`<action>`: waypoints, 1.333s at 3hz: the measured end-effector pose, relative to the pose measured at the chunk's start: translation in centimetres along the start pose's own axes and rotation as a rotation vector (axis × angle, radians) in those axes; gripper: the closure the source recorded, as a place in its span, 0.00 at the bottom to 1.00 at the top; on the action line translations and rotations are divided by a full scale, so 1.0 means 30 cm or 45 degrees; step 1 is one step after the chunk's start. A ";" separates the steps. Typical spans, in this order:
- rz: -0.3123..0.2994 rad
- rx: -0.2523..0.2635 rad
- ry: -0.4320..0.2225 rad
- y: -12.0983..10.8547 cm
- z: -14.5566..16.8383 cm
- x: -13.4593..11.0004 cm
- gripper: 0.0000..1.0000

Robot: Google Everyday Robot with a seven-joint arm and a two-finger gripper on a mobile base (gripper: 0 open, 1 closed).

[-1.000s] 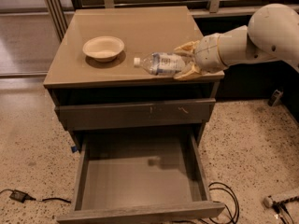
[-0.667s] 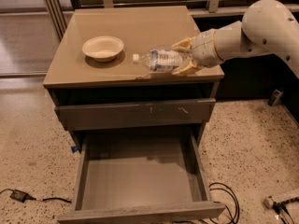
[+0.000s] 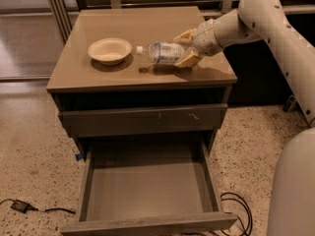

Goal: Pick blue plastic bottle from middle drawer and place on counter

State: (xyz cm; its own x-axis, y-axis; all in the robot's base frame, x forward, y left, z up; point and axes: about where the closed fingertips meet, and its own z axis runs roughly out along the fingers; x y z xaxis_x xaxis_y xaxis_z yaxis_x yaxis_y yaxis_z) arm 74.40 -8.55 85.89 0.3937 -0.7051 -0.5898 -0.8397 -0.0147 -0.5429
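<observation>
Gripping the blue plastic bottle (image 3: 165, 53) by its base end, your gripper (image 3: 185, 48) holds it sideways just over the surface (image 3: 147, 26), cap pointing toward the white bowl (image 3: 110, 50). Below, you see the middle drawer (image 3: 147, 188) standing pulled open.

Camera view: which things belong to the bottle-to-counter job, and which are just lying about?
Job:
small clear plastic bottle with pale blue label, held sideways
cream two-finger hand, over the counter's right side, closed on the bottle
glossy tan counter top
open grey-brown wooden drawer, bottom bare

Lying about:
white round bowl on the counter
small black plug with cable on the floor
</observation>
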 end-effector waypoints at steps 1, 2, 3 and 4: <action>0.005 -0.049 -0.023 -0.069 0.028 0.011 1.00; -0.047 -0.111 0.043 -0.122 -0.002 -0.012 1.00; -0.127 -0.180 0.188 -0.148 -0.033 -0.029 1.00; -0.205 -0.236 0.314 -0.160 -0.066 -0.038 1.00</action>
State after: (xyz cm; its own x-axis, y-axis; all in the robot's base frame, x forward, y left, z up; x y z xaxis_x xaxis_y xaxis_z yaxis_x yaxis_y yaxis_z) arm 77.26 -9.08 90.36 0.4435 -0.8328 -0.3312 -0.8368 -0.2524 -0.4858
